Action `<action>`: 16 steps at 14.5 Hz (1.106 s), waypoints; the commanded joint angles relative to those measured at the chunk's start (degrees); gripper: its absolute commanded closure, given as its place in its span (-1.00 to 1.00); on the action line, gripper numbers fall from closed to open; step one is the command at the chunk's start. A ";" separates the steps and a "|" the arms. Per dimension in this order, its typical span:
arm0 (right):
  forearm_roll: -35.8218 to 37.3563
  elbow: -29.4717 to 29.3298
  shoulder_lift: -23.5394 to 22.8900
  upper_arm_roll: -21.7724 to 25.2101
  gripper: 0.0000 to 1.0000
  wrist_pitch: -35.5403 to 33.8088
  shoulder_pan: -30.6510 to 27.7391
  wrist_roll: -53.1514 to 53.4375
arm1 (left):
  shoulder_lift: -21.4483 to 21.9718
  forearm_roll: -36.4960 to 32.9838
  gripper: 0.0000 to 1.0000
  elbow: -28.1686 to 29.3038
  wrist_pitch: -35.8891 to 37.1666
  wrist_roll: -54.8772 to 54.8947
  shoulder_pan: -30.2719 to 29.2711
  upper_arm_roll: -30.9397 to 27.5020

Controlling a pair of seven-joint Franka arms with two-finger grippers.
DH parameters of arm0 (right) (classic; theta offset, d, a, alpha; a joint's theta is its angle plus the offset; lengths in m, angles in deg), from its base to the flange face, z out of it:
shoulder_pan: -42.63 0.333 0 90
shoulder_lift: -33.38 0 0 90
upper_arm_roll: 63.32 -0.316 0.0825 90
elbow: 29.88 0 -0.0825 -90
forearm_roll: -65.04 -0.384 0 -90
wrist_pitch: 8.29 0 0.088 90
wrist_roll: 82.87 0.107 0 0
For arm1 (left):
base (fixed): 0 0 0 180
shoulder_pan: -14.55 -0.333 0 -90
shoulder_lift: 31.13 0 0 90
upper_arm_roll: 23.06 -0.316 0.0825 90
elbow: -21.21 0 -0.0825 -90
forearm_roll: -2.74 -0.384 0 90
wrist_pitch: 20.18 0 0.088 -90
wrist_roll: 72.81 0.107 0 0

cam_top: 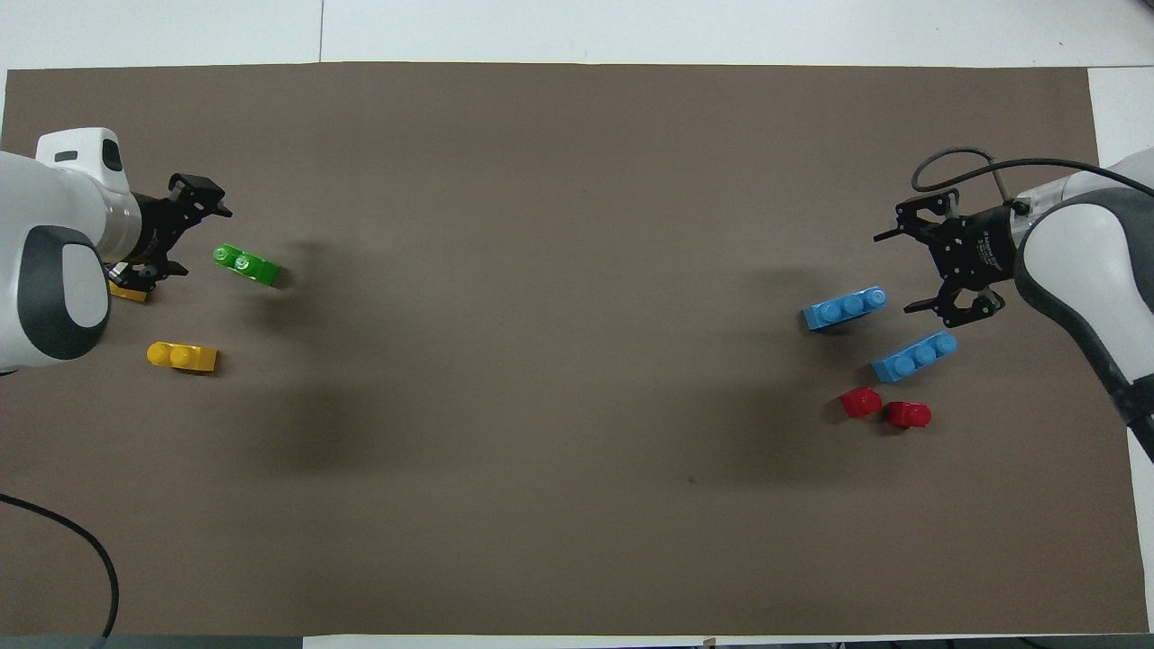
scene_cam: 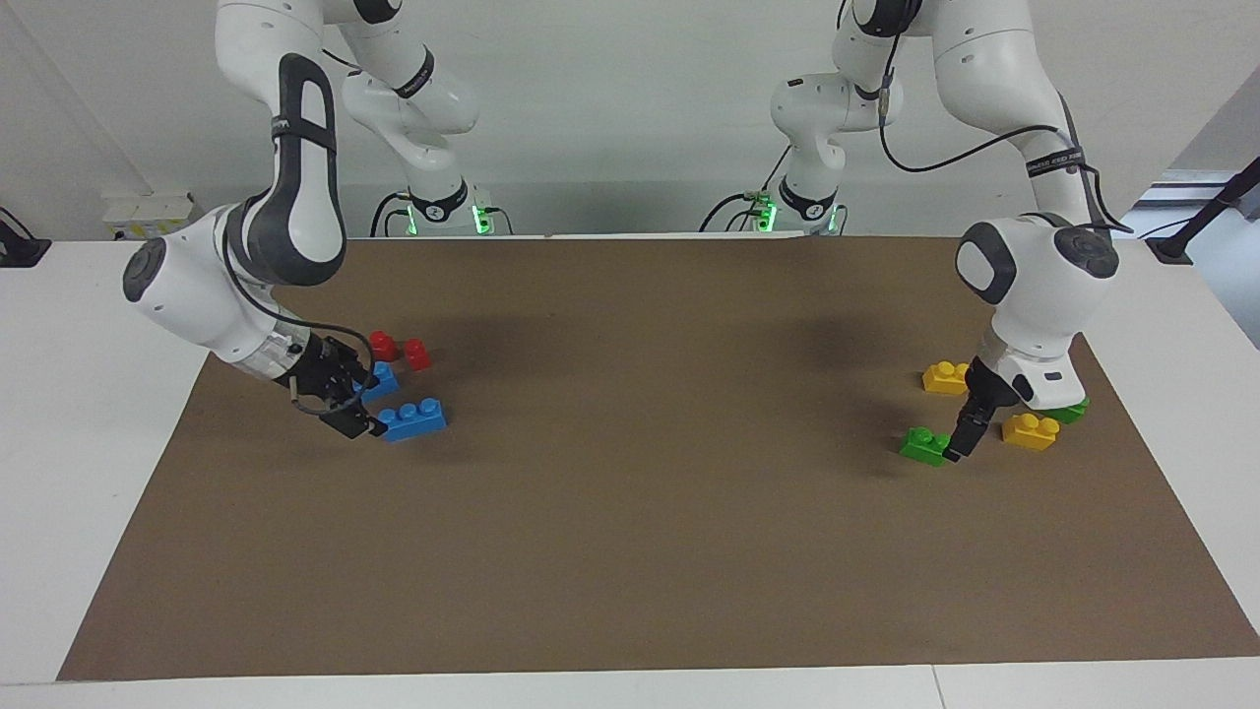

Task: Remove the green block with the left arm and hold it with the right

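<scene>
Brown mat (scene_cam: 630, 551): covers the table and lies closest to the facing camera; all the bricks sit on it.
Right arm's gripper (scene_cam: 372, 406): low over the mat beside the blue bricks (scene_cam: 413, 418), fingers spread and holding nothing.
Left arm's gripper (scene_cam: 963, 438): hovering over the mat just beside the green block (scene_cam: 925, 445), at the left arm's end of the table; overhead its fingers look parted and empty.
Green block, overhead (cam_top: 245, 263): free on the mat, studs up, slightly askew.
Doing it well: I judge the fingers should straddle the block's narrow sides, turned to match its skew, and close before lifting.
Hidden: a second green brick (scene_cam: 1068, 411) is mostly behind the left wrist; one yellow brick (cam_top: 128, 290) is half covered overhead.
Contact: no fingertip touches the green block.
Others: yellow bricks (scene_cam: 1030, 430), red bricks (scene_cam: 402, 351).
</scene>
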 commanded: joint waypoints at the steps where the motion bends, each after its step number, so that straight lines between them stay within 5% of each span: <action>1: 5.01 0.00 5.90 -0.42 -1.00 -5.13 1.39 -6.35 | 4.07 -1.14 -1.00 -3.03 9.63 5.61 0.10 0.19; 7: 12.30 -1.92 17.86 -1.30 -1.00 -17.10 1.49 -27.52 | 10.66 -1.14 -1.00 -9.10 23.18 23.10 0.36 0.90; 10: 17.31 -7.46 16.99 -2.53 -1.00 -19.31 1.83 -37.73 | 13.74 -1.22 -1.00 -9.81 29.42 30.84 0.62 1.07; 16: 19.17 -7.73 14.80 -2.53 -1.00 -15.96 2.72 -42.41 | 18.14 -3.07 -1.00 -9.81 35.76 41.05 1.50 1.60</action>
